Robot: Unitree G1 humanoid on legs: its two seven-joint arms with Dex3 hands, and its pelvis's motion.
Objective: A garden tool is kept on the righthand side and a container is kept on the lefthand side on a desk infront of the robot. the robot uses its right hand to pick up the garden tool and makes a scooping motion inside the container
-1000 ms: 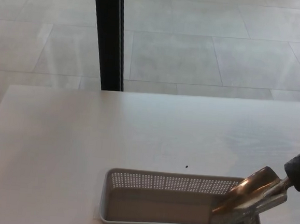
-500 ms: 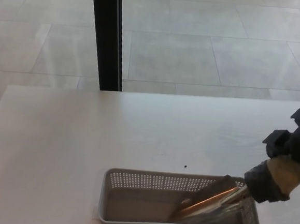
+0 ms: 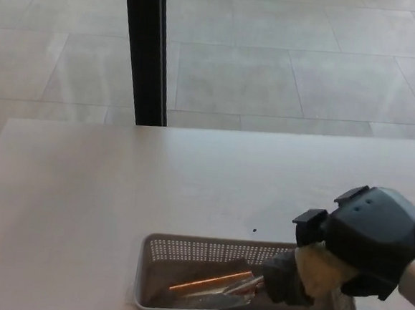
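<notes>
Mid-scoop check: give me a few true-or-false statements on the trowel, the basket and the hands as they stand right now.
1. The right hand holds the trowel. True.
2. The trowel's blade is inside the perforated basket. True.
3. The left hand steadies the basket. False: no left hand is in view.
4. The basket lies tipped on its side. False: it stands upright on the table.
5. The basket is heaped with soil. False: only the trowel shows inside.
</notes>
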